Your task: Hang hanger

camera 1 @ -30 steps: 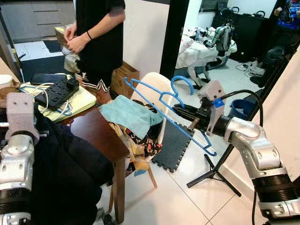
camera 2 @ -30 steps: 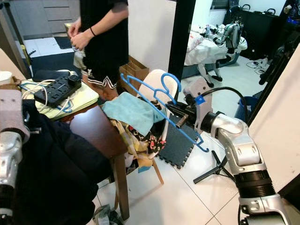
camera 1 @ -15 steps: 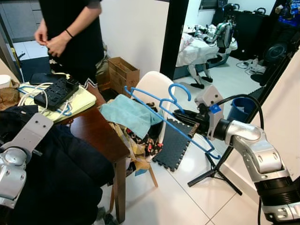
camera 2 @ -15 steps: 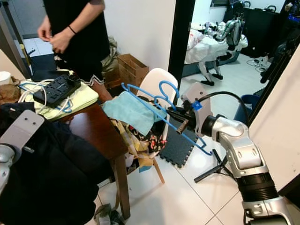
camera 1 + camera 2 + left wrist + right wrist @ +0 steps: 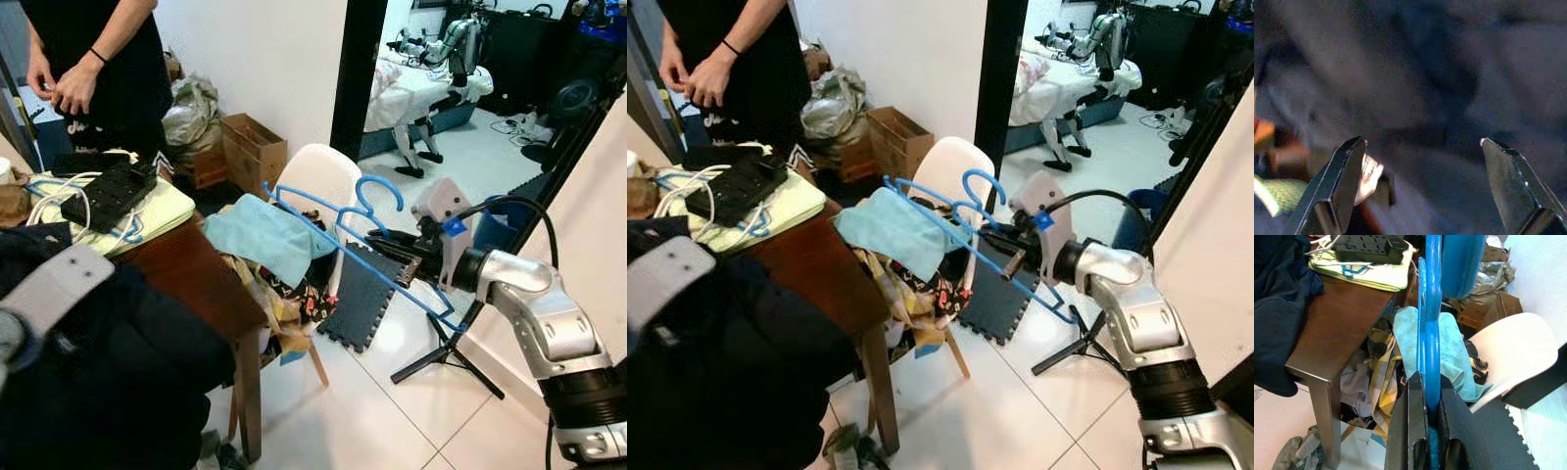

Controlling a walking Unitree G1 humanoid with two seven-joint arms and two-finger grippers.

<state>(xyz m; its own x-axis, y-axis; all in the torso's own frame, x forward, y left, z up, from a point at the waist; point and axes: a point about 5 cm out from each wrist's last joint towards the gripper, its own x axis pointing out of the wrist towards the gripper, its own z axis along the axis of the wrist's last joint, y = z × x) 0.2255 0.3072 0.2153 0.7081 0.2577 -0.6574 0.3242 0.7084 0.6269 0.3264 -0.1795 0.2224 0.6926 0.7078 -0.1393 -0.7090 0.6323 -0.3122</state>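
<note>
The right gripper (image 5: 1011,257) is clenched on the blue hanger (image 5: 355,242), pinching its bar between both fingers, and holds it in the air beside the white chair (image 5: 318,174), over the clothes heaped at the desk (image 5: 201,274) edge. No rail is visible, so my read is that the carry comes first. Keep the hook uppermost, steer the long bar clear of the chair back and the tripod (image 5: 446,352) legs, and stay clear of the person (image 5: 98,69). The left gripper (image 5: 1422,183) hangs open over dark cloth.
</note>
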